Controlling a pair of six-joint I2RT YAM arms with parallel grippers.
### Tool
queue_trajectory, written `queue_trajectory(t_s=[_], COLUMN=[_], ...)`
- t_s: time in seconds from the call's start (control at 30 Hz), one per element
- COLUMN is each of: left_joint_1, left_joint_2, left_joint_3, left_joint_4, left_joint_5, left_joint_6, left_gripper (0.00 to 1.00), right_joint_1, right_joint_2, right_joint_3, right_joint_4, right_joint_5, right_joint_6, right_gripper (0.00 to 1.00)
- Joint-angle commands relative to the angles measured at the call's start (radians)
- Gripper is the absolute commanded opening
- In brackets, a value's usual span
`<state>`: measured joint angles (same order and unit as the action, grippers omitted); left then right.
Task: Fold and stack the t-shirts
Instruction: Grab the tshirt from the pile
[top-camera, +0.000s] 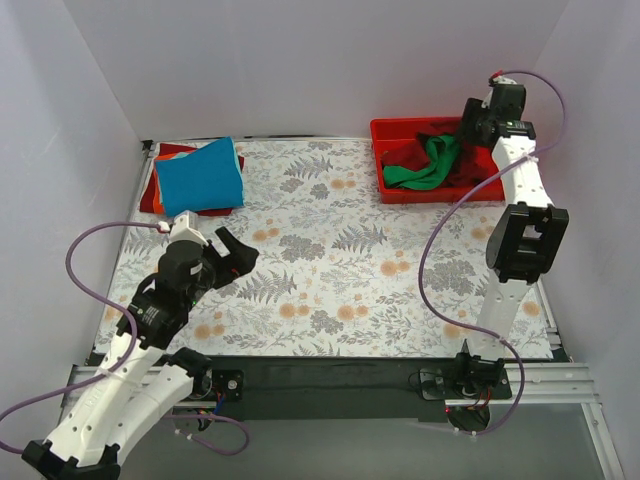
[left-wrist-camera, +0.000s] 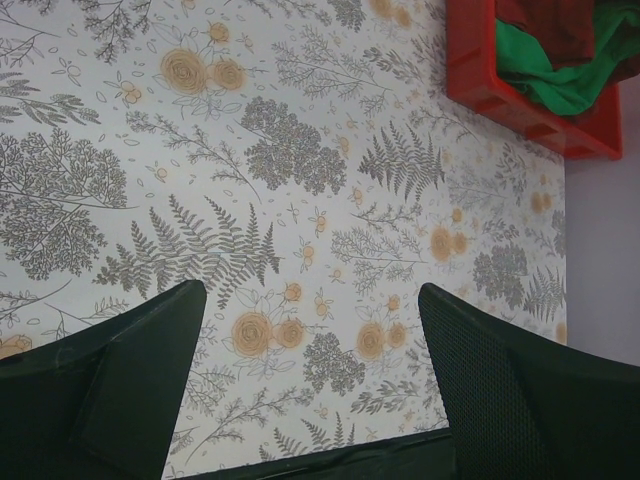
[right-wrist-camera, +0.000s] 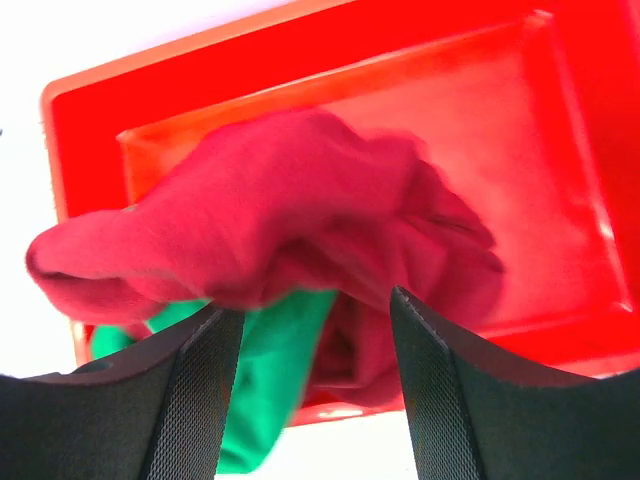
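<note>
A folded bright blue t-shirt (top-camera: 200, 176) lies on top of an orange one (top-camera: 158, 203) and a red one (top-camera: 172, 150) at the back left. A crumpled dark red t-shirt (right-wrist-camera: 280, 210) and a green t-shirt (right-wrist-camera: 270, 380) lie in the red plastic tray (right-wrist-camera: 530, 120) at the back right. My right gripper (right-wrist-camera: 315, 310) is open just above these two shirts, holding nothing; it also shows in the top view (top-camera: 472, 128). My left gripper (left-wrist-camera: 312, 295) is open and empty above the floral cloth, left of the middle (top-camera: 235, 255).
The floral table cloth (top-camera: 340, 260) covers the table. The red tray (top-camera: 382, 135) sits against the back wall; the left wrist view shows its corner (left-wrist-camera: 490, 95) with the green shirt (left-wrist-camera: 560, 85). White walls close in the left, back and right.
</note>
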<state>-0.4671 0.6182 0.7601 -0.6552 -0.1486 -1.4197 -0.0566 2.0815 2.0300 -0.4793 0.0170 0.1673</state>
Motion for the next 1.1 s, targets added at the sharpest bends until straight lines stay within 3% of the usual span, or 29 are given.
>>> queue_trajectory(t_s=[0.0, 0.3, 0.63, 1.0, 1.07], left_joint_1=[-0.001, -0.001, -0.001, -0.002, -0.002], left_joint_2=[0.009, 0.023, 0.113, 0.089, 0.081], left_joint_3=[0.021, -0.007, 0.001, -0.001, 0.002], left_joint_4=[-0.023, 0.0, 0.055, 0.042, 0.037], left_joint_5=[-0.025, -0.032, 0.0, 0.009, 0.006], left_joint_6=[-0.013, -0.031, -0.002, 0.002, -0.001], left_gripper=[0.87, 0.87, 0.86, 0.86, 0.86], right_joint_1=[-0.071, -0.143, -0.146, -0.14, -0.14], right_joint_2=[-0.077, -0.075, -0.06, 0.106, 0.124], right_joint_3=[-0.037, -0.134, -0.284, -0.136, -0.105], right_joint_4=[0.021, 0.099, 0.128, 0.11, 0.108], right_joint_5=[-0.009, -0.199, -0.246, -0.267, -0.291], right_joint_6=[0.066, 0.072, 0.092, 0.064, 0.077], right_gripper=[0.66, 0.66, 0.65, 0.63, 0.56])
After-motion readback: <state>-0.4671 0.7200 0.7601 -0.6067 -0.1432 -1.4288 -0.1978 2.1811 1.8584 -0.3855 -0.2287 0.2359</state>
